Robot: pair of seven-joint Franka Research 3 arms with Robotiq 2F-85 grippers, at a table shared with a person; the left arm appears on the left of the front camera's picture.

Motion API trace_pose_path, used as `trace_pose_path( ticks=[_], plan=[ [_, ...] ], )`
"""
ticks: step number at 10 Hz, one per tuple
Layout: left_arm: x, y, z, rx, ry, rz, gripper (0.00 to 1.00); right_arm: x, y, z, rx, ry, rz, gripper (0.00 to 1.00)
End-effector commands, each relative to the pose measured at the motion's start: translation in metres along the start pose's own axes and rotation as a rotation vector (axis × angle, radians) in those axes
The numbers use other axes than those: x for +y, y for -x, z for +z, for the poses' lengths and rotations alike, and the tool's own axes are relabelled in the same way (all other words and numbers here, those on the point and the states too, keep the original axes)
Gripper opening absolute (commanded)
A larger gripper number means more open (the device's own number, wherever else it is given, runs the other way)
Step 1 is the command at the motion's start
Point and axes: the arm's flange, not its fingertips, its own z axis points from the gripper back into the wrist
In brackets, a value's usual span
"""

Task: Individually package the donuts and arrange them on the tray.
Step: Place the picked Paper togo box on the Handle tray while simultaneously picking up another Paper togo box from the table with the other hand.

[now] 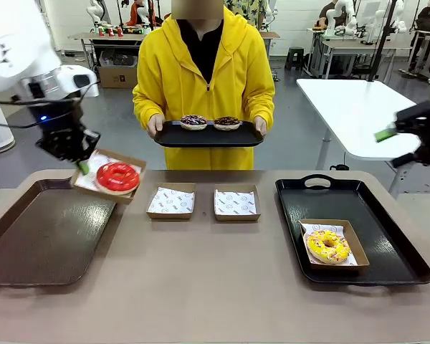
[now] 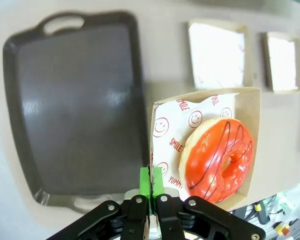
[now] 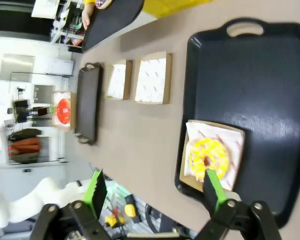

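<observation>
Tabletop [image 1: 201, 287] — red donut [image 1: 117, 176] beside left gripper [image 1: 82, 167]

Big tan table [image 1: 215, 294] up front, someone in a bright yellow hoodie [image 1: 173, 79] standing at its far side. Off to the right behind them there's a white table [image 1: 351, 107], a dark stool [image 1: 294, 57] further back, and off to the left a brown carton [image 1: 118, 75] under a far bench [image 1: 104, 36].

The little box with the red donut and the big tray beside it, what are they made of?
The box looks like matte brown cardboard, with thin walls and printed white paper inside. The tray is probably dark plastic, though that's unsure: smooth, with a soft shine.
</observation>
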Motion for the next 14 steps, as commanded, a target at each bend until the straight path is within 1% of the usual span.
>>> trace_pose_path(
  ticks=[1,3,4,6,7,8,9,14],
  plan=[
    [0.031,0.031,-0.006,-0.01,0.016,0.054,0.01,0.026,-0.006,-0.046,0.001,0.121,0.024,1.0],
    [0.061,0.05,-0.017,0.018,-0.003,0.095,0.01,0.053,-0.012,-0.087,-0.01,0.196,0.068,1.0],
    [0.073,0.052,-0.02,0.035,-0.008,0.116,0.01,0.062,-0.014,-0.104,-0.016,0.22,0.084,1.0],
    [0.087,0.052,-0.027,0.069,-0.021,0.132,0.01,0.068,-0.013,-0.129,-0.019,0.266,0.112,1.0],
    [0.09,0.049,-0.03,0.087,-0.038,0.137,0.01,0.069,-0.012,-0.133,-0.017,0.262,0.116,1.0],
    [0.088,0.045,-0.032,0.087,-0.045,0.142,0.01,0.064,-0.007,-0.127,0.022,0.213,0.119,1.0],
    [0.086,0.054,-0.03,0.067,-0.016,0.16,0.01,0.071,-0.013,-0.131,-0.008,0.241,0.139,1.0],
    [0.086,0.054,-0.03,0.067,-0.016,0.16,0.01,0.071,-0.013,-0.131,-0.008,0.241,0.139,1.0]
  ],
)
